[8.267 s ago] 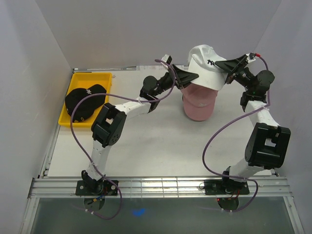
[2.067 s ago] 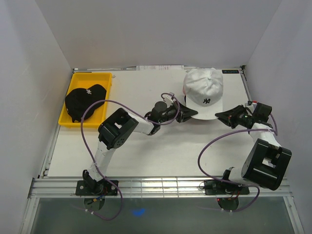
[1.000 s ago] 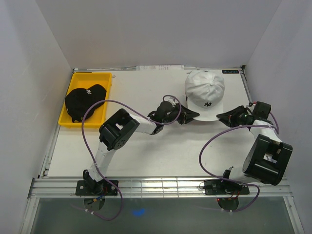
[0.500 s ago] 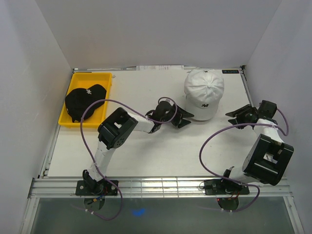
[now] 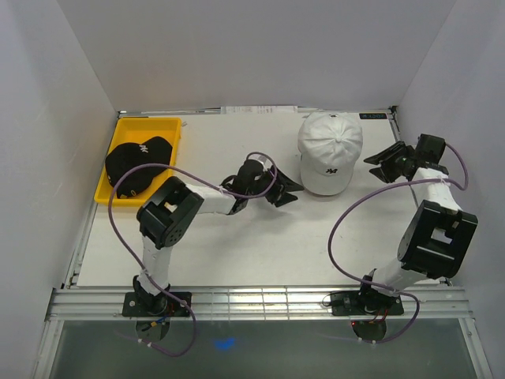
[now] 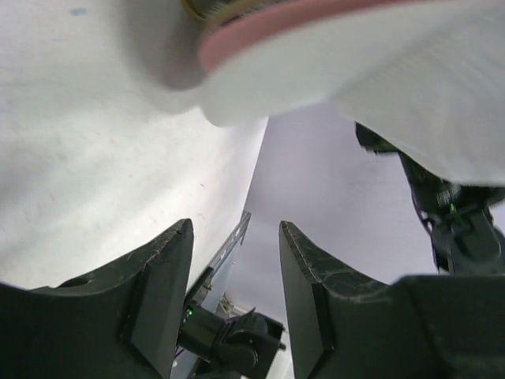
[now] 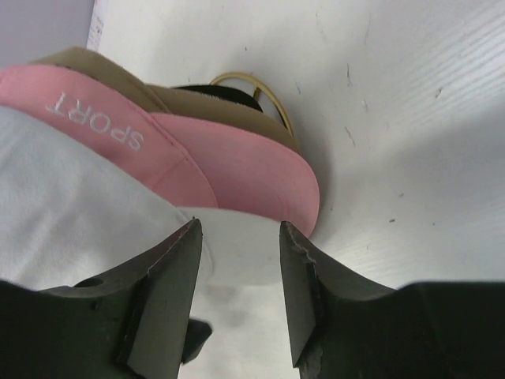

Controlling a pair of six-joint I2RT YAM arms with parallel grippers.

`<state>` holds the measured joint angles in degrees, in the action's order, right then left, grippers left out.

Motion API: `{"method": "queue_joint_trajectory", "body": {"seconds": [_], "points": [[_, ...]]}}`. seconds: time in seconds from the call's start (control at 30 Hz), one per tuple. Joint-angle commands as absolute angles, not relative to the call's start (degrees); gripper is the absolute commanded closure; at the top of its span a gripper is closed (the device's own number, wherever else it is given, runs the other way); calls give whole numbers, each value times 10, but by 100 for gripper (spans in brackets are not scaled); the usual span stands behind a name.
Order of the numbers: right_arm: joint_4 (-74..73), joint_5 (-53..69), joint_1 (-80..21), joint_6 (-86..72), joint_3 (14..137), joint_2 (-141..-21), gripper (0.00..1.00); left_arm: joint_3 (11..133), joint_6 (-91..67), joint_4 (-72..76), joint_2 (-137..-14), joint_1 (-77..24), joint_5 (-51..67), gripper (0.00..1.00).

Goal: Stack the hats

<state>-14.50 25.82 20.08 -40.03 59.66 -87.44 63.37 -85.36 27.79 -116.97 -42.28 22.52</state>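
The white cap tops the stack at the back right. In the right wrist view the pink cap and the tan cap show under the white cap, on the gold wire stand. The black cap lies in the yellow tray. My left gripper is open and empty, just left of the white brim. My right gripper is open and empty, just right of the stack. In the left wrist view the white cap and pink brim edge are above the open left gripper.
The yellow tray sits at the back left by the left wall. White walls enclose the table on three sides. A metal rail runs along the near edge by the arm bases.
The white cap has gone from held above the pink cap to resting on the stack. Both grippers have let go and drawn back, the left leftward, the right toward the back right.
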Motion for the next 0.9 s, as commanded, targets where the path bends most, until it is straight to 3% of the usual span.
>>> {"method": "queue_joint_trajectory", "body": {"seconds": [0.0, 0.13, 0.27, 0.6, 0.7, 0.87], "points": [[-168, 212, 189, -394, 663, -903, 50, 617, -780, 262, -1064, -408, 247, 43], [-165, 179, 180, -413, 702, -932, 50, 677, -700, 167, -1033, -394, 254, 43], [-155, 135, 164, -428, 739, -956, 50, 862, -605, 36, -1053, -375, 204, 40], [-144, 79, 99, -434, 836, -1040, 49, 1253, -468, -142, -1237, -333, 156, 38], [-163, 69, 77, -418, 879, -1070, 48, 1309, -440, -141, -1299, -330, 183, 38], [-177, 62, 43, -391, 906, -1091, 48, 1304, -413, -102, -1336, -330, 206, 38]]}}
